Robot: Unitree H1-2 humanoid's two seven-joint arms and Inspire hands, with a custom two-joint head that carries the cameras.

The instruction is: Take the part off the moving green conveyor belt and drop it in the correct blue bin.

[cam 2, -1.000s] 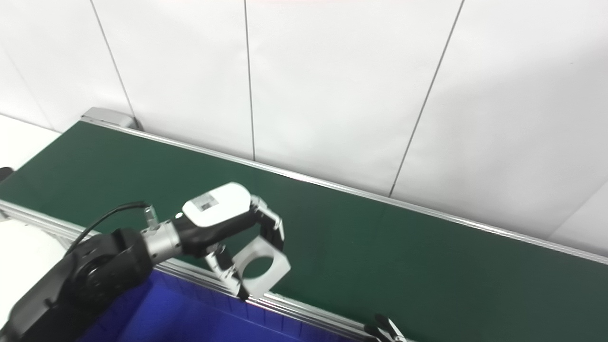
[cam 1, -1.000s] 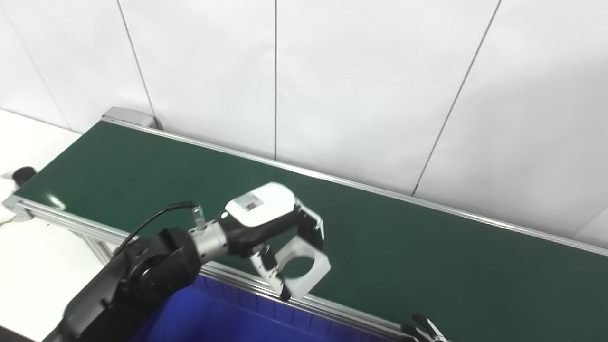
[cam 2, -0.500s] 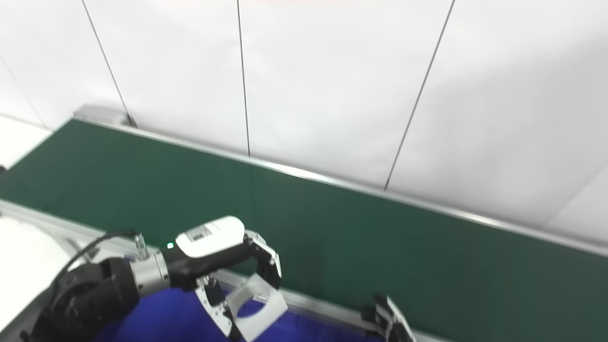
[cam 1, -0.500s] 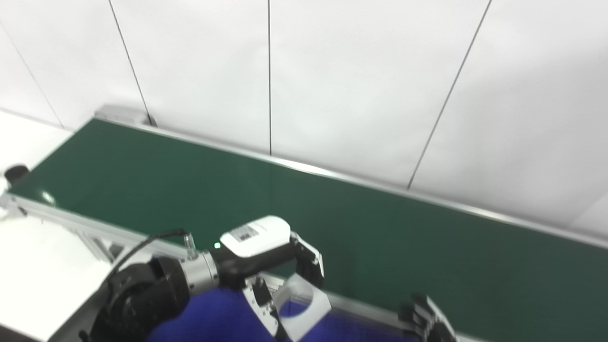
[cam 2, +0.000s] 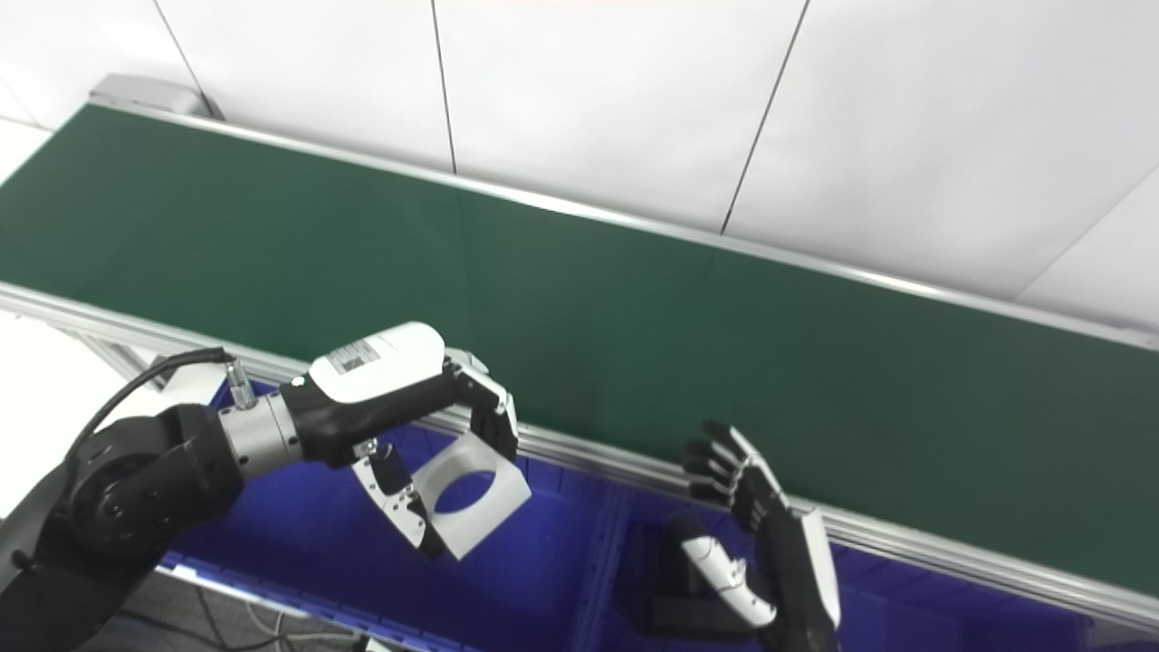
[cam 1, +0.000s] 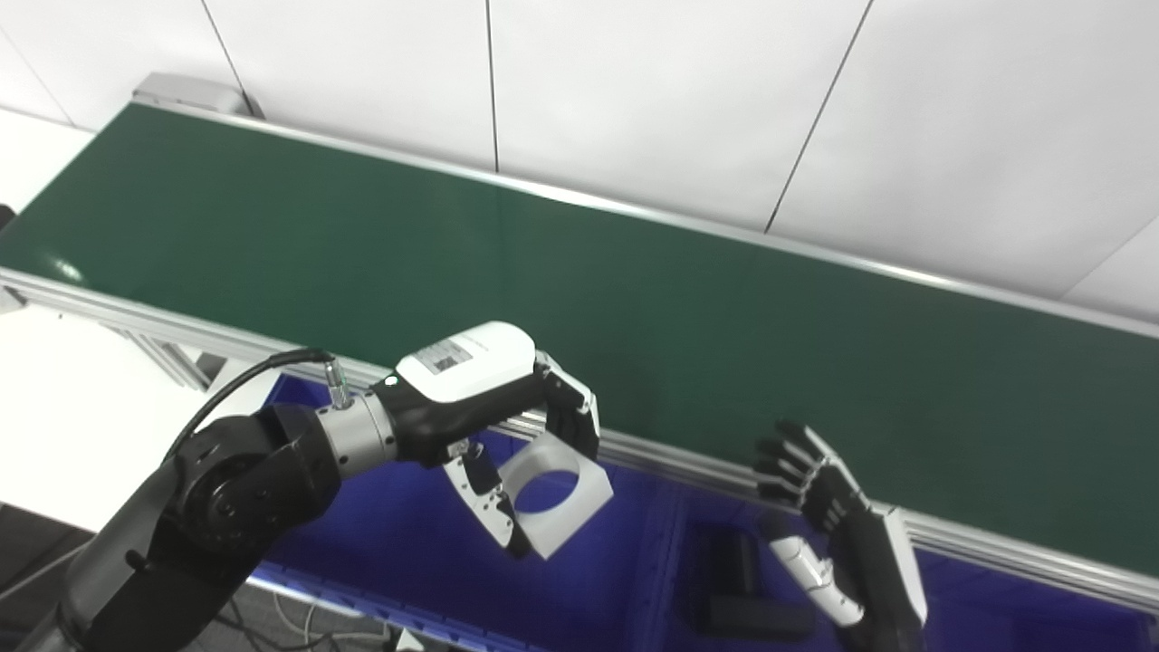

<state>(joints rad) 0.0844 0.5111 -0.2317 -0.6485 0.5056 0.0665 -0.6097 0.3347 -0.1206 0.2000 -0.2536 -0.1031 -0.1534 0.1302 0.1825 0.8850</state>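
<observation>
The picking is done; the left hand [cam 1: 507, 426] pinches the pale grey square block with a round hole [cam 1: 552, 489] above the left blue plastic bin [cam 1: 407, 552], beside the green conveyor belt [cam 1: 634, 308]; only release remains; the right hand [cam 1: 833, 525] is spread, empty.

A white panelled wall [cam 1: 634, 100] with thin dark seams rises behind; a white table [cam 1: 81, 398] sits left.
</observation>
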